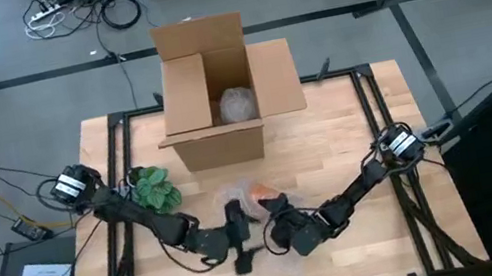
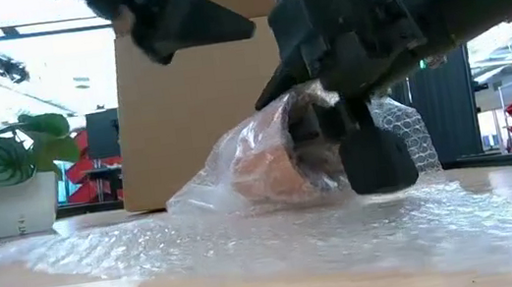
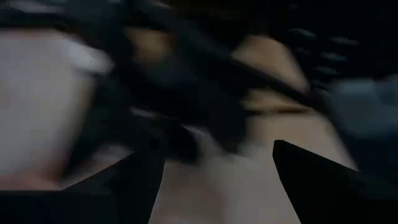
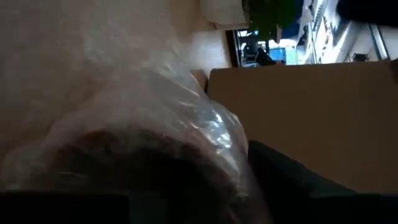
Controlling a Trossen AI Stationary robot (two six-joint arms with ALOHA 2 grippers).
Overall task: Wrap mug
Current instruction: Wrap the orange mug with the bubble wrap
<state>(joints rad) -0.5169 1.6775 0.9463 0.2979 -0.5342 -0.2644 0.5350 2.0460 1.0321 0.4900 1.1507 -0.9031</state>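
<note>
Wooden table (image 1: pixel 348 140): cardboard box (image 1: pixel 228 90), potted plant (image 1: pixel 153 188), bubble wrap (image 2: pixel 248 234).

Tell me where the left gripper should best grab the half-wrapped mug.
Probably the free end of the mug, approached from the side opposite the right gripper, which is already at its other end. It lies on its side under bubble wrap, so grip across the round body.

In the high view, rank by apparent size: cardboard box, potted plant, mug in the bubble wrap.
1. Cardboard box, clearly largest.
2. Potted plant.
3. Mug: only a small orange patch shows beside the right gripper, so its full size is uncertain; it may be close to the plant's.
</note>
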